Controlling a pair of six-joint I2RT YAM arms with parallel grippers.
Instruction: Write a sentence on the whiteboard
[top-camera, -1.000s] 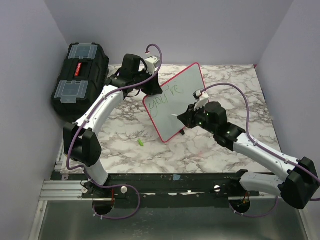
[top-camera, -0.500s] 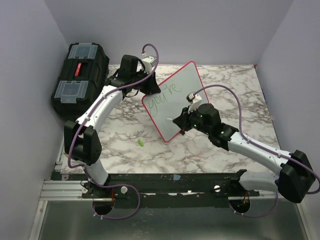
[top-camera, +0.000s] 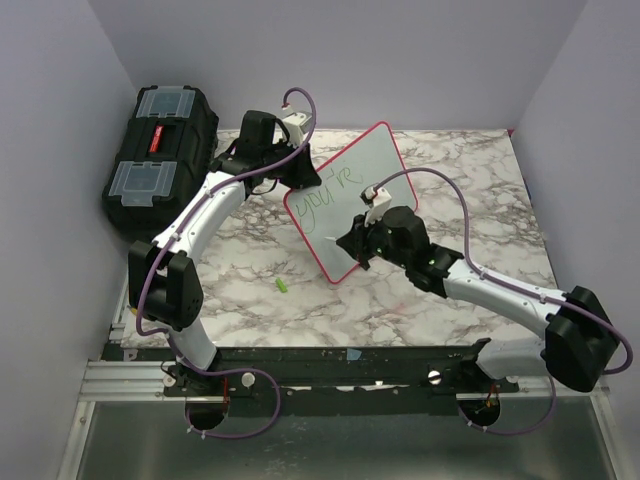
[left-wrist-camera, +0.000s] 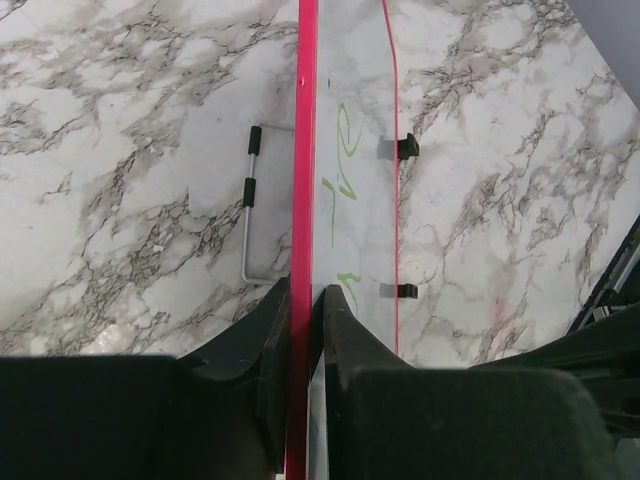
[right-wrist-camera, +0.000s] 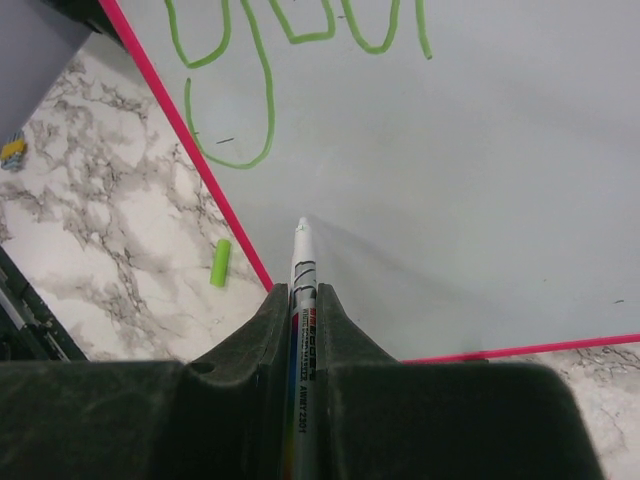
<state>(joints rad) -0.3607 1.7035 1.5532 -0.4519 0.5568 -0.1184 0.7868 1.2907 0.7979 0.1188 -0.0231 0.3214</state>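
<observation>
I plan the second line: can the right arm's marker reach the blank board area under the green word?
Probably yes: the marker in the right gripper points at bare whiteboard just below the sentence, with nothing between them.

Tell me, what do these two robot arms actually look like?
The left arm and right arm have white tube-like links between chunky black joints. A thin purple cable loops along each. The left gripper and right gripper have blunt matte black fingers.

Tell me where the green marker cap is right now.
In the top external view the green marker cap lies on the marble table, left of centre, just off the lower-left edge of the whiteboard.
</observation>
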